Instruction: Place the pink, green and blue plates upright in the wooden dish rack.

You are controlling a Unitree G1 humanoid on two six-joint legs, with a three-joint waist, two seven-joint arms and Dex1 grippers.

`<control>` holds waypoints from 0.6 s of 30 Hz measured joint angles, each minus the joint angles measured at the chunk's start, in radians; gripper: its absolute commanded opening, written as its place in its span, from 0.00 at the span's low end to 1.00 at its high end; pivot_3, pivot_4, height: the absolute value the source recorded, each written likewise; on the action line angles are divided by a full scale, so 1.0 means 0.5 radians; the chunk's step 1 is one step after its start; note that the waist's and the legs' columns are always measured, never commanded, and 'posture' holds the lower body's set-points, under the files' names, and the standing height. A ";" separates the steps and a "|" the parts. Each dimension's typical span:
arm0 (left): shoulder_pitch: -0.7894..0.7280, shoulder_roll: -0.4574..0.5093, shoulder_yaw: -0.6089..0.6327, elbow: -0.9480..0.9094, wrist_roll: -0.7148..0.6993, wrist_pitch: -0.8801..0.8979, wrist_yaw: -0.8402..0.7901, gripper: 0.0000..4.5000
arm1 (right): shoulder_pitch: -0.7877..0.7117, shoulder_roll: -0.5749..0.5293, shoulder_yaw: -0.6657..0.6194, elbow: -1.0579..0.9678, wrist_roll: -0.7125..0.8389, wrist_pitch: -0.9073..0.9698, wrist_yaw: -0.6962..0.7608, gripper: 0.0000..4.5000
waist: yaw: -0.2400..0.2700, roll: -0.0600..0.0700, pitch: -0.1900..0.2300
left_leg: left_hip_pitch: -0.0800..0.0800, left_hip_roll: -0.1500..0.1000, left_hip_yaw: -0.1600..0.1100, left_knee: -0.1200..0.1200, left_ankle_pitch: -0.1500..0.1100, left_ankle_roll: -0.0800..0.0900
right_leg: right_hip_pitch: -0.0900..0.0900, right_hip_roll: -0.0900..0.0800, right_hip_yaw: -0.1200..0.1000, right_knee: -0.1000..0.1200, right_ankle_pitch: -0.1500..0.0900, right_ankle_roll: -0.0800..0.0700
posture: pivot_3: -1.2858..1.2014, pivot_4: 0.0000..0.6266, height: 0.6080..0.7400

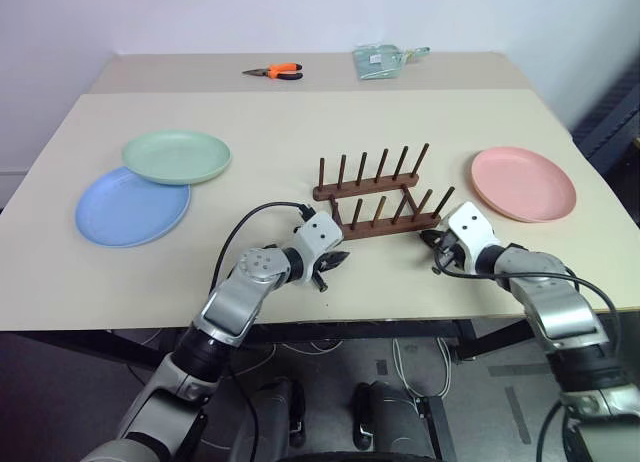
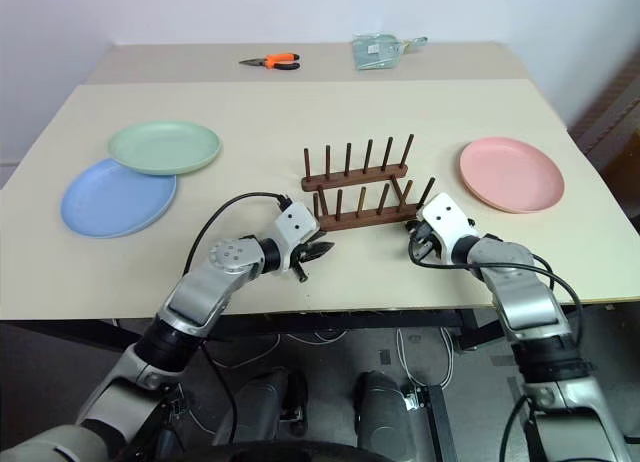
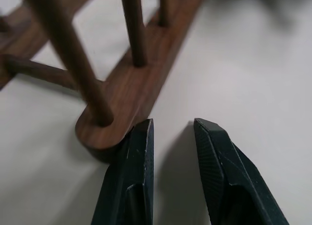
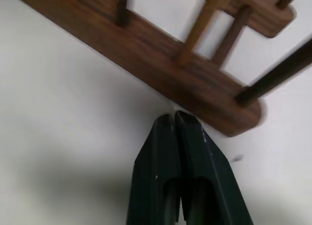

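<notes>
1. Left gripper (image 3: 168,137): two black fingers slightly apart, empty, one tip at the near-left end of the rack's front rail.
2. Right gripper (image 4: 175,120): fingers pressed together, empty, tips against the front rail near its right end.
3. Small dark brown wooden dish rack (image 1: 378,195): two rails of upright pegs, no plates in it; mid-table. Judged light, liable to slide when nudged.
4. Round light blue plastic plate (image 1: 131,205): flat, far left.
5. Round salmon pink plastic plate (image 1: 523,182): flat, far right, alone.
6. Round pale mint green plastic plate (image 1: 177,156): rim overlapping the blue. Plates judged light, stiff, smooth; best pinched at the raised rim.
</notes>
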 measured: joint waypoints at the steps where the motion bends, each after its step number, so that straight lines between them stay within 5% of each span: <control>1: -0.014 -0.009 0.012 0.036 0.002 -0.021 0.037 0.29 | -0.048 0.028 0.011 0.066 -0.028 -0.029 -0.028 0.01 | -0.007 0.000 0.000 | 0.001 0.000 0.000 0.000 0.000 0.000 | 0.000 0.000 0.000 0.000 0.000 0.000 | 0.52 0.24 1.00; 6: -0.085 -0.008 0.076 0.200 0.005 -0.129 0.155 0.29 | -0.193 0.080 0.039 0.297 -0.133 -0.162 -0.116 0.01 | -0.014 0.000 0.000 | 0.001 0.001 0.000 0.000 0.000 -0.001 | 0.000 0.000 0.001 0.001 0.000 0.000 | 0.52 0.24 1.00; 9: -0.089 0.003 0.091 0.240 0.005 -0.186 0.189 0.29 | -0.217 0.084 0.021 0.344 -0.131 -0.188 -0.112 0.18 | -0.013 0.000 0.000 | 0.001 0.001 0.000 0.000 0.001 -0.001 | 0.000 -0.001 0.000 0.001 0.000 0.000 | 0.52 0.24 1.00; 15: -0.069 0.079 0.180 0.250 0.004 -0.221 0.233 0.29 | -0.123 -0.152 -0.147 0.264 -0.119 -0.203 -0.058 0.83 | -0.014 0.001 0.000 | 0.001 0.001 0.001 -0.001 0.000 -0.001 | 0.000 -0.002 0.001 0.000 0.000 0.000 | 0.52 0.24 1.00; 18: 0.013 0.132 0.225 0.147 -0.007 -0.212 0.194 0.29 | -0.109 -0.336 -0.222 0.302 -0.173 -0.287 -0.065 0.83 | -0.028 0.001 0.000 | 0.001 0.002 0.001 -0.003 0.001 -0.002 | -0.001 -0.003 0.000 0.000 0.000 0.000 | 0.52 0.24 1.00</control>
